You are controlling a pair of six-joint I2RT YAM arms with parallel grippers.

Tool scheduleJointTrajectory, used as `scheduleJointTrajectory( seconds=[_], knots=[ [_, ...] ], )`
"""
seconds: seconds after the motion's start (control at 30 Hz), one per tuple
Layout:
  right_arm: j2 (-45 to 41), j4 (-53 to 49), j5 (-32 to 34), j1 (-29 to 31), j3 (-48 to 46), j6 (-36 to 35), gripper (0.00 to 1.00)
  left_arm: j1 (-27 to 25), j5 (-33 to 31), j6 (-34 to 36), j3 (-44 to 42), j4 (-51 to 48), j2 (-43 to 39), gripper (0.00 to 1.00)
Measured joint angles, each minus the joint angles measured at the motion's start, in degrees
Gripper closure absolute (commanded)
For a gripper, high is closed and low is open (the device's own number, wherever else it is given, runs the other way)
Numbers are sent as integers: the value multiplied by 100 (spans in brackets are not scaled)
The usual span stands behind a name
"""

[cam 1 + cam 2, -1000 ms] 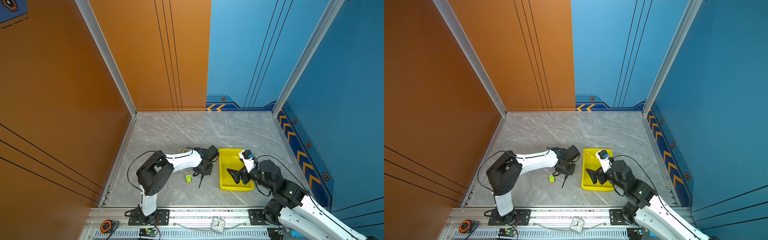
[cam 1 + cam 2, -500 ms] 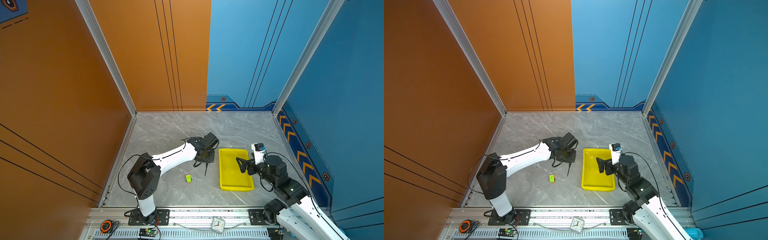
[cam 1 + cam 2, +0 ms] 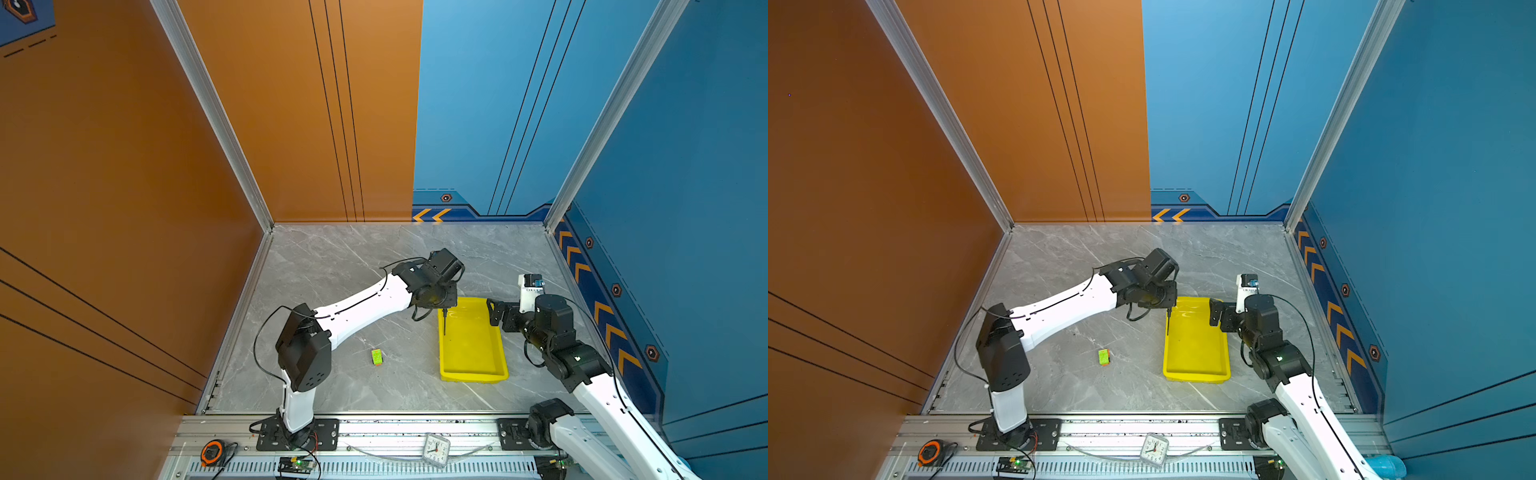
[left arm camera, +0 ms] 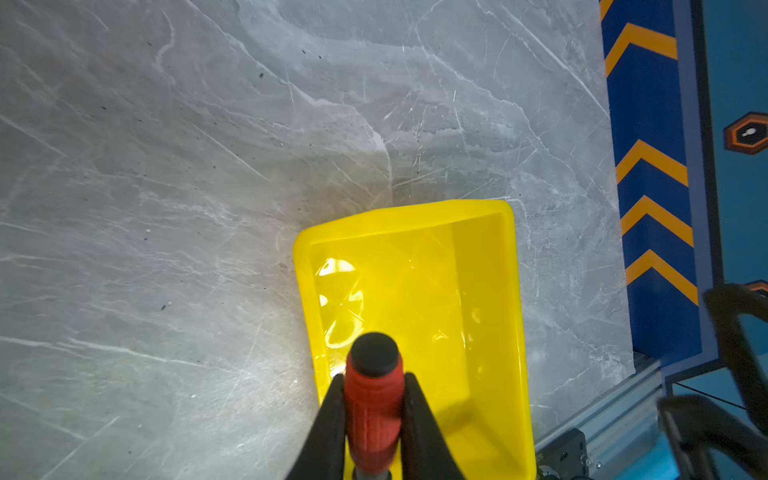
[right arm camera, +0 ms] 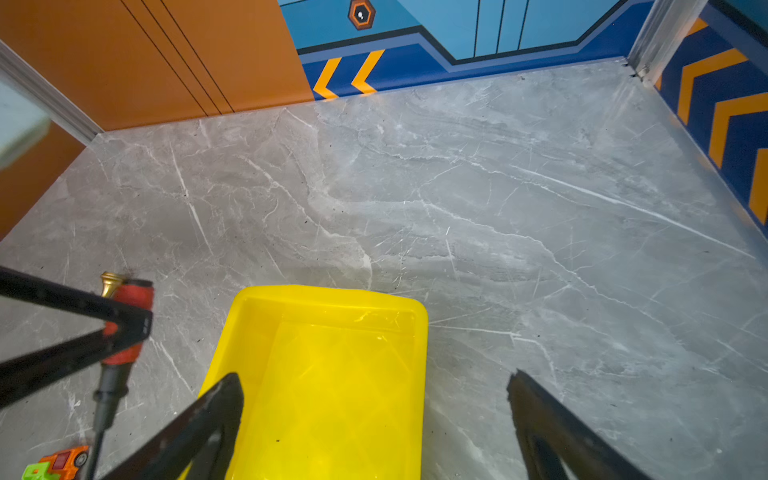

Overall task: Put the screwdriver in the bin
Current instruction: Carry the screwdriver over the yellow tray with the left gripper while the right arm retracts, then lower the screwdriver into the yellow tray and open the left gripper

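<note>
My left jaws are clamped tight on the red handle of the screwdriver, which hangs shaft-down at the far left corner of the bin, right by its left rim; whether the tip is inside the rim I cannot tell. My right jaws stand wide apart with nothing between them, just beside the bin's far right corner. The bin sits on the table, a small green block well apart to its left.
</note>
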Motion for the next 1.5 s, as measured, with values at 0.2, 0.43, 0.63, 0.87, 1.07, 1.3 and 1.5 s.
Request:
scheduleJointTrajectory(
  seconds=[0.2,0.43,0.63,0.87,1.07,1.3,1.5],
  knots=[
    [-28,-9,131,-341,4,-2,0,-291,0,-479,382,-22,667,100],
    [-195,-13,181,-662,2,-17,0,-498,4,-817,750,-37,1220,100],
    [-240,-68,181,-780,2,-17,0,-529,2,-868,1106,-42,1749,100],
    [-260,-120,181,-822,0,-17,0,-533,-48,-885,1233,-44,2109,99],
    [-256,-118,181,-852,0,-20,0,-540,-70,-887,1403,-37,2354,98],
    [-249,-118,181,-859,0,-20,0,-570,-87,-907,1405,-42,2455,93],
    [-251,-118,210,-885,-7,-20,0,-570,-90,-916,1405,-42,2455,74]
  ],
)
